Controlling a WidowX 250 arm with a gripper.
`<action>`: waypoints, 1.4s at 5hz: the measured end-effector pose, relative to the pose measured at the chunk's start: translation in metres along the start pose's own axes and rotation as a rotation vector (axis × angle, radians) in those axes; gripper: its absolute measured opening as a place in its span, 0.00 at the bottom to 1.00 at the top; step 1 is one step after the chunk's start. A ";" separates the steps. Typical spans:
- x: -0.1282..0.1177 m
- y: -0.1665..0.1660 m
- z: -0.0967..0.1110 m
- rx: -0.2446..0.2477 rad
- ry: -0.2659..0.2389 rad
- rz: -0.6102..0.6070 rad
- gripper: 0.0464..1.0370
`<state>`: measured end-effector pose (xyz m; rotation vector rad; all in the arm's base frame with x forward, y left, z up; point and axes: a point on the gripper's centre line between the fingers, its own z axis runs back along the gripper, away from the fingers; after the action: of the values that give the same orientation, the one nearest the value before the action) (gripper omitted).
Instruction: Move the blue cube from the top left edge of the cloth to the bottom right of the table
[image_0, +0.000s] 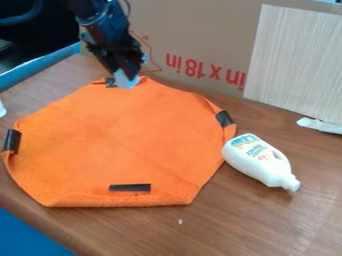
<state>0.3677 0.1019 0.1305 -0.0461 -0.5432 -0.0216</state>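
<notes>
Look for the blue cube (125, 80) at twelve o'clock of the orange cloth (120, 140), right by the far edge. Find the black pincer (125, 73) there too, hanging down just at the cube. Cannot tell whether clenched on the cube or let go. Cannot tell, either, whether the cube is lifted up or sitting flat.

Done, by the look of it: getting to the cube. Not done: the big trip. Seems to be only near the start, with almost all the way to go. Left to do: cross over the cloth, go to about five o'clock on the brown table (227, 227), put down softly, let go and back away.

Watch out for the white bottle (257, 161), lying down just beside the cloth between three and four o'clock, with the cap pointing to about four. Could get bumped and roll on a low trip. Better to go up high, or swing round by six o'clock. Mind the black strips (130, 188) on the cloth too, at twelve, two, six and nine. Might snag there and drag the soft cloth along.
</notes>
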 end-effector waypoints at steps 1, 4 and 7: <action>-0.017 -0.036 0.005 -0.096 0.032 -0.123 0.40; -0.087 -0.152 0.024 -0.283 0.141 -0.419 0.40; -0.113 -0.208 -0.016 -0.309 0.214 -0.519 0.40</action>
<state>0.2721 -0.1060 0.0665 -0.2012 -0.3217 -0.6113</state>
